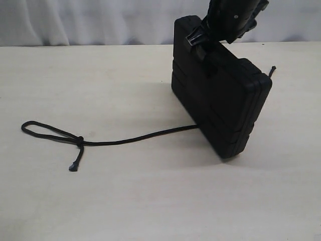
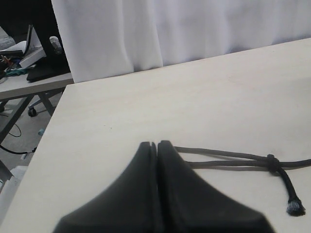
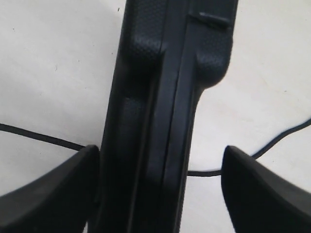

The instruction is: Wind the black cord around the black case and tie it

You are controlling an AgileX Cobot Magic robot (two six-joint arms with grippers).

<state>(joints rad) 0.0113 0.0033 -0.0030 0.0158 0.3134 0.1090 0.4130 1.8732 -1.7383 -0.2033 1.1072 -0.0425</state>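
The black case [image 1: 225, 100] stands on its edge on the table, leaning a little. My right gripper [image 1: 203, 47] comes down over its top edge. In the right wrist view the case [image 3: 155, 73] sits between the open fingers of my right gripper [image 3: 160, 155]; one finger touches it and the other stands apart. The black cord [image 1: 135, 138] passes under the case, with a loop, a knot [image 1: 79, 140] and a frayed tip on the left. Its other end [image 1: 273, 69] pokes out behind the case. My left gripper [image 2: 156, 144] is shut on nothing, well above the table.
A pale table [image 1: 100, 75] carries everything, with a white curtain [image 1: 100, 20] behind it. In the left wrist view the table's edge [image 2: 53, 116] drops off toward a desk with clutter [image 2: 19, 58] and floor cables.
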